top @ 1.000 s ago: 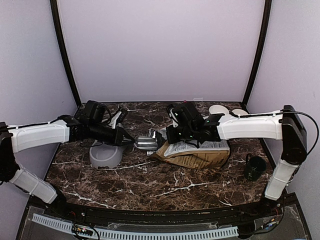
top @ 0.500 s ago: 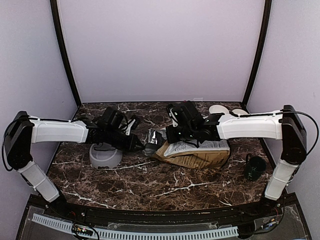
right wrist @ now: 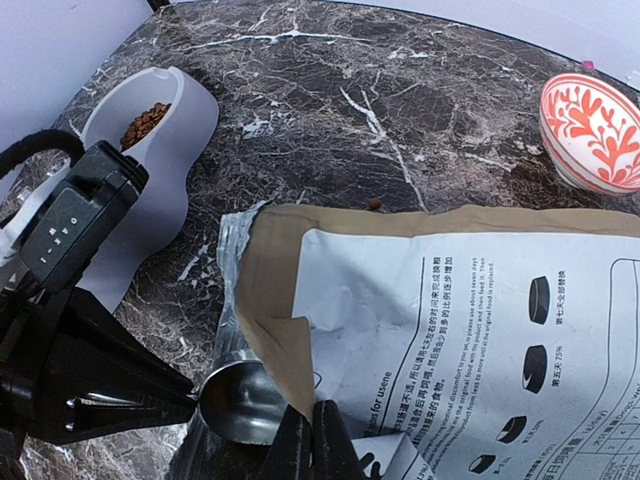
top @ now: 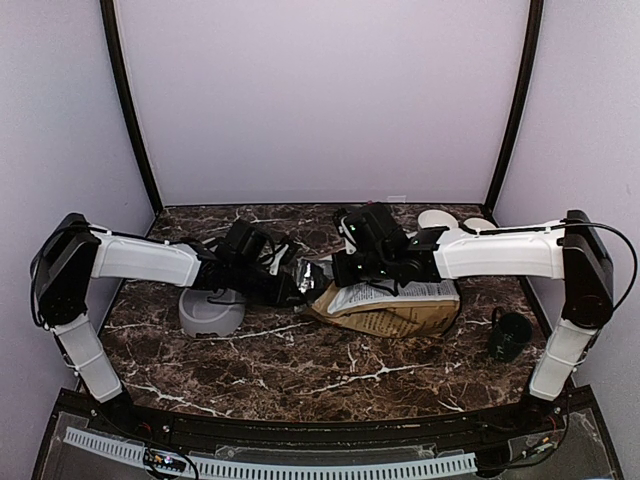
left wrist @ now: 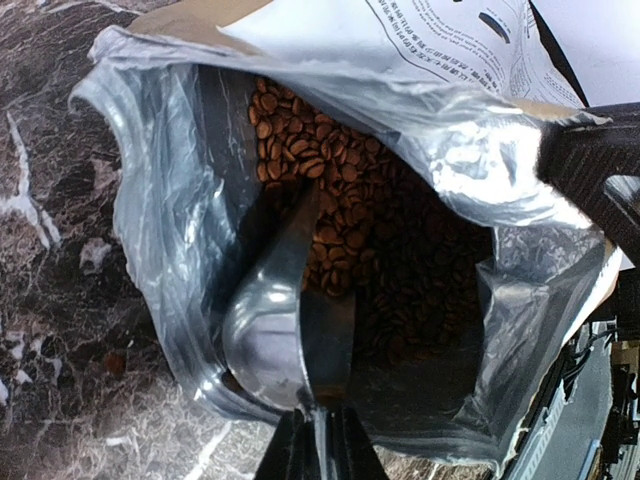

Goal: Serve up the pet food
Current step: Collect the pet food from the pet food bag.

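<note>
The pet food (left wrist: 360, 190) lies as a heap of brown pellets inside the open foil-lined bag (left wrist: 480, 150). My left gripper (left wrist: 318, 430) is shut on the handle of a metal scoop (left wrist: 285, 320), whose bowl sits in the bag's mouth against the kibble. My right gripper (right wrist: 312, 425) is shut on the bag's upper lip (right wrist: 285, 330) and holds the mouth open. The same scoop (right wrist: 235, 400) shows just left of it. A little pet food (right wrist: 146, 124) lies in the grey double bowl (right wrist: 165, 160). In the top view both grippers meet at the bag's mouth (top: 312, 280).
The bag (top: 395, 305) lies flat at mid-table, and the grey bowl (top: 210, 312) stands to its left under my left arm. A red-and-white patterned bowl (right wrist: 595, 130) sits at the back right. A dark cup (top: 510, 335) stands near the right arm's base.
My left arm has swung right from over the grey bowl to the bag, carrying the scoop into the bag's mouth. The right arm and bag have stayed put.
</note>
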Available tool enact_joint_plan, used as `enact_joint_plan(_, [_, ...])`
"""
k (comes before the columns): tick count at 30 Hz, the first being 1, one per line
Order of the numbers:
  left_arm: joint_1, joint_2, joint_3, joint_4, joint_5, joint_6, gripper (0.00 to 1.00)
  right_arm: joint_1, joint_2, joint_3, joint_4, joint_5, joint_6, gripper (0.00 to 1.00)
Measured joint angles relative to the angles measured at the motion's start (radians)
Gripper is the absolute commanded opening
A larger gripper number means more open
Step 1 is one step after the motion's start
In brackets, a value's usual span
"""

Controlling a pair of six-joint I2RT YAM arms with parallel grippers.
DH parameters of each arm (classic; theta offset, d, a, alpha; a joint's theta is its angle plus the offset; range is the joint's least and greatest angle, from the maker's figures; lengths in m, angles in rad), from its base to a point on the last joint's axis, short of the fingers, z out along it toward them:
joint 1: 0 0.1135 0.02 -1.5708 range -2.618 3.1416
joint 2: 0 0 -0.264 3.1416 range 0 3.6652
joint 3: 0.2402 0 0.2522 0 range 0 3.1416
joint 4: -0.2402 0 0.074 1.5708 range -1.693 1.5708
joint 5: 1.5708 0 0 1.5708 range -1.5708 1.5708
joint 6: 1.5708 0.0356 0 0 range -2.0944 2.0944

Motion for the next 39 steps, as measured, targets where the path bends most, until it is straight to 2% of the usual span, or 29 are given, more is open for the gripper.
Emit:
enact_joint_plan(17, [0.0,0.06,0.002,0.106,0.05,-0.069,0.0,0.0,0.0,-0.014,0.022,-0.005,0.001,0.0])
enact_joint_plan(39, [0.043,0.07,-0.163,0.418,0.169,-0.243,0.0,-0.001,0.0,-0.016,0.022,-0.006,0.001,0.0])
